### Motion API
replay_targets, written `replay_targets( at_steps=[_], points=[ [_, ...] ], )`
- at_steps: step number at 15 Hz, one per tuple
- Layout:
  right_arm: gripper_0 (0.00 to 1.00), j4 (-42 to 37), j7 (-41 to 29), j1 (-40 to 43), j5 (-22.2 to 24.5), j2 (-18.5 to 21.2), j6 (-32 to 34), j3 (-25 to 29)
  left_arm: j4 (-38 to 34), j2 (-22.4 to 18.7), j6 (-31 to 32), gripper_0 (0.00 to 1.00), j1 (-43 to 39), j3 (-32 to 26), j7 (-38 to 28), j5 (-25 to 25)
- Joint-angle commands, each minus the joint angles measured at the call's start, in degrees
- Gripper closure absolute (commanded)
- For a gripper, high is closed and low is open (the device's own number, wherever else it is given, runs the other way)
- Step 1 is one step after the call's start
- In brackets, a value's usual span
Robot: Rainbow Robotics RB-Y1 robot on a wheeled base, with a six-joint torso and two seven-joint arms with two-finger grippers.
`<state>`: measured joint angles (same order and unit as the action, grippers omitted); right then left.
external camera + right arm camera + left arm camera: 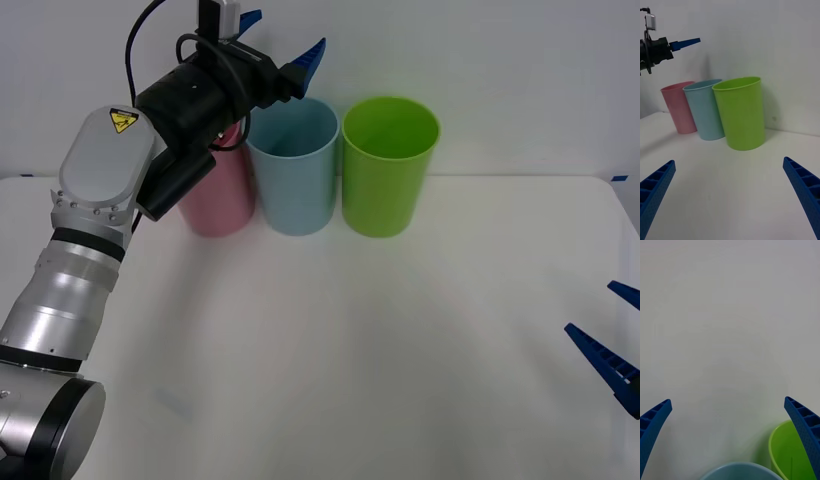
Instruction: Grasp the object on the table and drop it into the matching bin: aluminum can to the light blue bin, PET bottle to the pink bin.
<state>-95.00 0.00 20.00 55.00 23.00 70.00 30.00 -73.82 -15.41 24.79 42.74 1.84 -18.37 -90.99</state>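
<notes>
The right gripper (618,330) waits spread well above the white table (350,350) at its near right edge. Farther back, the left gripper (285,42) hangs spread and empty above the light blue bin (293,170), between the pink bin (218,200) and green bin (388,165). I cannot tell where the can is.

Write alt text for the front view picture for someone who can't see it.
The left gripper, fingers open and holding nothing, is raised above the light blue bin, which stands between a pink bin and a lime green bin on the white table. The right gripper waits open at the table's right edge.
</notes>
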Motion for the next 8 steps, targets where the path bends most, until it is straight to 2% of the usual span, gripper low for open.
replay_targets(
  at_steps=[1, 8],
  points=[
    [0.00, 0.0, 0.0, 0.0, 0.0, 0.0, 0.0, 0.0, 0.0, -0.2, 0.3, 0.00, 0.0, -0.1, 0.0, 0.6],
    [0.00, 0.0, 0.0, 0.0, 0.0, 0.0, 0.0, 0.0, -0.1, -2.7, 3.1, 0.00, -1.4, 0.0, 0.0, 5.7]
  ],
)
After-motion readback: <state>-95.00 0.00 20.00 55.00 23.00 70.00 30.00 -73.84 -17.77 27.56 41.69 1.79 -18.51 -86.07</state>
